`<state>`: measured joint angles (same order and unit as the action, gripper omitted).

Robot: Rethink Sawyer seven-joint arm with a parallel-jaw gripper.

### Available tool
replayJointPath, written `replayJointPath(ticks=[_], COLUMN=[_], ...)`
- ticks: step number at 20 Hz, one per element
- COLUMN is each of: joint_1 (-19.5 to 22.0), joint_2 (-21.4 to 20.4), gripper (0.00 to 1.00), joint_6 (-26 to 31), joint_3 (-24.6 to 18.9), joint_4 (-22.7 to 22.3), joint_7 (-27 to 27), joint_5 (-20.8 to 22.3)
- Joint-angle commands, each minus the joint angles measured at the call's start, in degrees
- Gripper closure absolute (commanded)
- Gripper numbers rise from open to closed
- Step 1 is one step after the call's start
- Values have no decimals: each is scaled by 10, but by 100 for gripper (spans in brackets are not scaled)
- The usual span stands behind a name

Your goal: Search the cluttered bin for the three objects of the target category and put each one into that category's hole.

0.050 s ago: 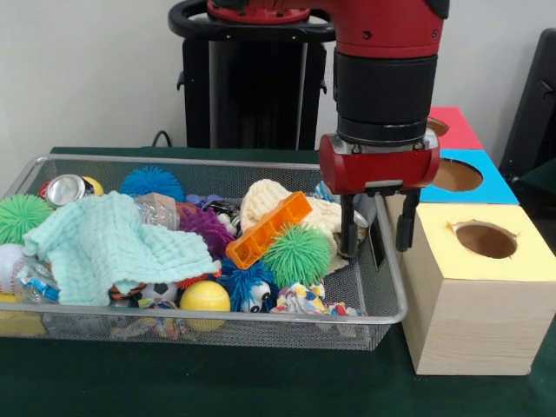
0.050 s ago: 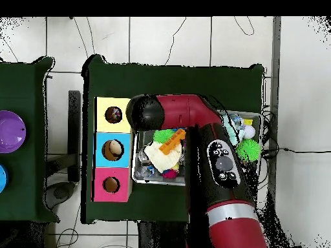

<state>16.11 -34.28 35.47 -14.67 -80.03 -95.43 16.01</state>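
My gripper (image 1: 375, 228) hangs open at the right end of the wire bin (image 1: 395, 269). Both fingers are higher than the bin's rim, near the yellow-topped wooden box (image 1: 452, 269). Nothing is held between them. Just left of the left finger lie a green spiky ball (image 1: 297, 254), an orange plastic block (image 1: 268, 229) and a cream knit piece (image 1: 263, 198). A mint cloth (image 1: 109, 246) covers the left half of the bin. In the overhead view the arm (image 2: 194, 123) hides the gripper and much of the bin.
The bin also holds blue (image 1: 151, 182) and purple (image 1: 207, 228) spiky balls, a yellow ball (image 1: 205, 297), a can (image 1: 66, 188) and a second green spiky ball (image 1: 19, 215). Behind the yellow box stand blue-topped (image 1: 491, 184) and red-topped (image 1: 459, 128) boxes, each with a round hole.
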Motion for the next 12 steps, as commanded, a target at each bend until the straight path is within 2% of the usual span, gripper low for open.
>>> replayJointPath(ticks=[1, 7, 12], joint_1=[-18, -29, -37], joint_2=[13, 11, 36], gripper=[0, 0, 0], joint_6=[-14, -11, 4], joint_3=[54, 78, 88], joint_4=[-25, 0, 41], joint_7=[-42, -45, -46], joint_5=[64, 80, 87])
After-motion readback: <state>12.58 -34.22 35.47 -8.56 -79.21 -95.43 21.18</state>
